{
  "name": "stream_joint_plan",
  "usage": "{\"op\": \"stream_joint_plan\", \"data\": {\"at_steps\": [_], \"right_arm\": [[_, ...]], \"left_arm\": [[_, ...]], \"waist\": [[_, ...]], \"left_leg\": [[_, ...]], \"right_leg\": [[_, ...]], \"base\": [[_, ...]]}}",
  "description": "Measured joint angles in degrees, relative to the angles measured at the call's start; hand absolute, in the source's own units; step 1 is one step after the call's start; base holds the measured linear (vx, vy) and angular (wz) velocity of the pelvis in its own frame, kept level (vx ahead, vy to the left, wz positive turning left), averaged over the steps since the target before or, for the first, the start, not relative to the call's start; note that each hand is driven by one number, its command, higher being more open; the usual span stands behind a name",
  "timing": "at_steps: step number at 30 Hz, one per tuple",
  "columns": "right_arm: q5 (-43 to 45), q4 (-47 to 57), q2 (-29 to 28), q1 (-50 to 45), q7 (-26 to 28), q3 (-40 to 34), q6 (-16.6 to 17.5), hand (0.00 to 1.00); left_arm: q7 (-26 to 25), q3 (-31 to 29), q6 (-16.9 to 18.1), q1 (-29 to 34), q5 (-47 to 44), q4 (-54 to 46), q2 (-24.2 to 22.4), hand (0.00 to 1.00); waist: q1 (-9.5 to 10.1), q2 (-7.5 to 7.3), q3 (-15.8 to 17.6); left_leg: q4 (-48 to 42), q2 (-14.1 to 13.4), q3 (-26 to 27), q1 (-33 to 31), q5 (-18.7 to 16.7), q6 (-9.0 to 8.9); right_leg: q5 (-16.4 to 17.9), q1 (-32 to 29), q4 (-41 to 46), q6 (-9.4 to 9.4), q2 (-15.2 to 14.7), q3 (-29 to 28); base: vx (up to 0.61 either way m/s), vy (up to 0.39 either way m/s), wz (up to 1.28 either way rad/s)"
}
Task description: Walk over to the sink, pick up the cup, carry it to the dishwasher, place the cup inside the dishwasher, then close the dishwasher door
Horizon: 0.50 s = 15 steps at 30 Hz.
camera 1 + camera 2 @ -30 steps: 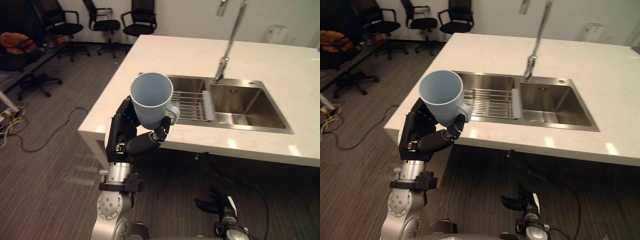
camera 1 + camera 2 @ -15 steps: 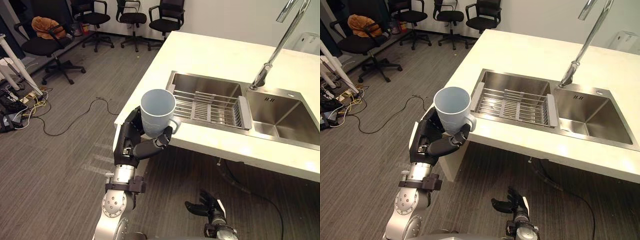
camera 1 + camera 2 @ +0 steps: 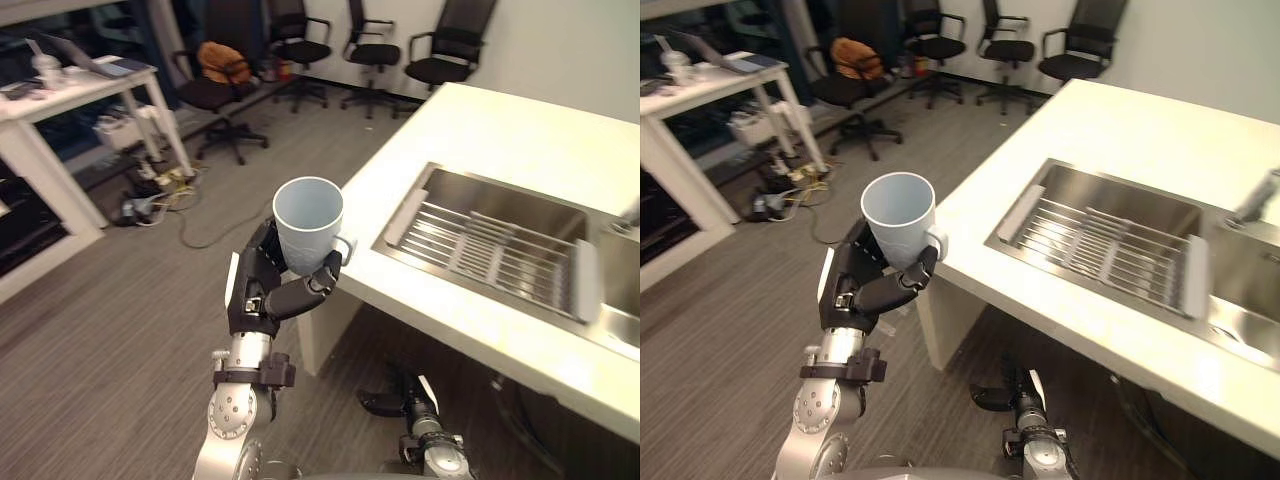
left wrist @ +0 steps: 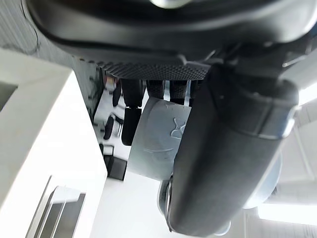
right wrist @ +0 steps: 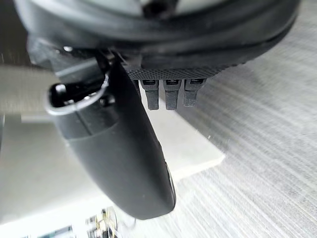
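The view has swung off the sink (image 3: 490, 195): the carry is judged begun. The left hand (image 3: 258, 290) stays clamped on the cup (image 3: 308, 225) beside the sink; the right hand (image 3: 392, 402) hangs slack-fingered below it.

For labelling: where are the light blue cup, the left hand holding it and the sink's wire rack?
Light blue cup (image 3: 308, 240), left eye view, wall.
Dark left hand (image 3: 255, 293), left eye view, palm.
Steel wire rack (image 3: 490, 255), left eye view, middle bars.
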State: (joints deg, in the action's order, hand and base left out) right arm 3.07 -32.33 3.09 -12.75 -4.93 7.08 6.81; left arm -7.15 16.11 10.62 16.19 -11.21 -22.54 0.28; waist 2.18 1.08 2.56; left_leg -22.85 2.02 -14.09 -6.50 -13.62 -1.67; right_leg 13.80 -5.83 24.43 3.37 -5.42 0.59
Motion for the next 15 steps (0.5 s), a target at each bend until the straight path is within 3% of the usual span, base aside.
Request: {"op": "stream_joint_plan", "data": {"at_steps": [3,7,8,11,15], "right_arm": [[0.0,1.4,-0.2,-1.1,0.0,1.2,0.0,0.90],[0.0,2.2,-0.5,-1.2,-0.6,2.1,0.0,0.90],[0.0,1.9,-0.5,-0.8,-0.9,2.0,0.1,0.90],[0.0,-0.9,-0.9,1.8,-1.4,1.7,0.2,0.90],[-0.1,-3.3,-0.4,3.0,-1.4,1.6,0.1,0.90]], "left_arm": [[0.0,0.2,0.0,0.0,-0.1,0.0,-0.5,0.30],[0.0,0.3,0.0,-0.1,-0.2,0.0,-0.1,0.30],[0.0,0.3,0.2,-0.4,-0.2,0.5,0.5,0.30],[0.0,0.6,0.2,-1.6,-0.2,2.4,3.1,0.30],[0.3,1.5,0.2,-1.7,-0.8,5.4,4.3,0.30]], "waist": [[0.68,0.11,0.1],[1.17,-0.11,0.4],[1.35,-0.31,0.7],[1.51,-0.68,1.4],[1.29,-0.68,1.6]], "left_leg": [[-2.1,-2.1,5.1,-0.1,-0.2,-0.53],[-4.3,-5.9,21.1,-3.2,0.3,0.36],[-2.8,-5.8,24.5,-3.6,1.3,2.01],[3.5,-4.3,28.9,-3.4,4.3,4.24],[7.0,-3.7,33.7,-2.0,4.6,4.83]], "right_leg": [[-0.5,5.6,-4.4,-0.74,0.6,4.8],[-2.5,10.7,-11.0,-0.74,0.6,10.6],[-2.8,10.8,-11.9,-0.49,0.2,11.9],[-2.8,9.9,-12.8,-0.47,-1.3,13.9],[-3.5,9.8,-14.1,0.13,-2.2,12.4]], "base": [[0.08,-0.085,0.78],[0.03,0.014,0.71],[-0.03,0.071,0.70],[-0.06,0.079,0.54],[0.01,0.047,0.07]]}}
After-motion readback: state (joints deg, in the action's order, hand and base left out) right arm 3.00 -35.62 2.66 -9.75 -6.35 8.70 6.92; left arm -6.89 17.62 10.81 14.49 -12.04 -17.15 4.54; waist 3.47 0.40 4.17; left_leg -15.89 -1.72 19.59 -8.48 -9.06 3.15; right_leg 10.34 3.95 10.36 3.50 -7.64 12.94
